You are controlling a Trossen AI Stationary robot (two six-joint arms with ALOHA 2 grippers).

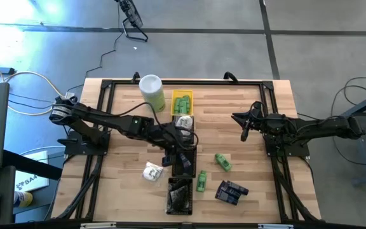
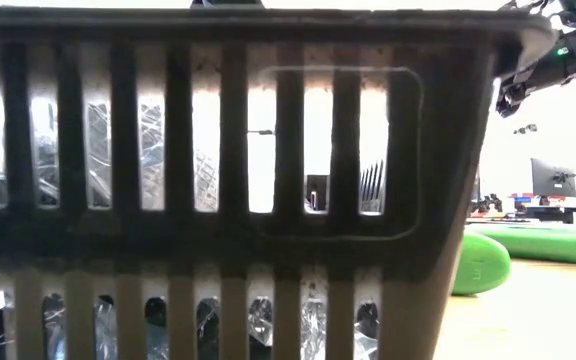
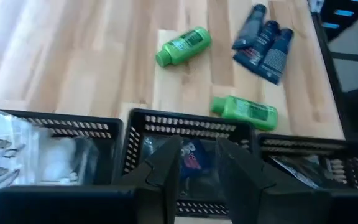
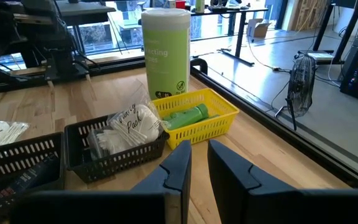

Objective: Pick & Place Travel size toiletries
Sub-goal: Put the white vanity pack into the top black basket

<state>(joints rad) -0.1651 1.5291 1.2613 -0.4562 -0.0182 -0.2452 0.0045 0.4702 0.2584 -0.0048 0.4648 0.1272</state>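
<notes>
My left gripper [image 3: 196, 163] is over the middle black tray [image 3: 166, 121] and is part open above a dark blue packet [image 3: 191, 154]. In the high view it [image 1: 178, 156] shows at the table's centre. Two green bottles [image 3: 182, 46] [image 3: 244, 111] and a bunch of dark blue packets [image 3: 263, 43] lie on the wood beyond the trays. A white clear-wrapped piece [image 1: 152, 170] lies on the table left of the trays. My right gripper [image 1: 245, 130] waits shut at the right, above the table. My left gripper holds nothing between its two fingers [image 3: 166, 171]. The fingers slant down from the table's left side. The packet lies in the middle black tray; the fingers hide most of it.
A column of trays runs down the table's middle: a yellow tray [image 1: 182, 102] holding green bottles, a black tray [image 4: 104, 155] with white wrapped pieces, then two more black trays [image 1: 180, 196]. A tall pale-green canister [image 1: 152, 92] stands at the far side. Bare wood lies to the right.
</notes>
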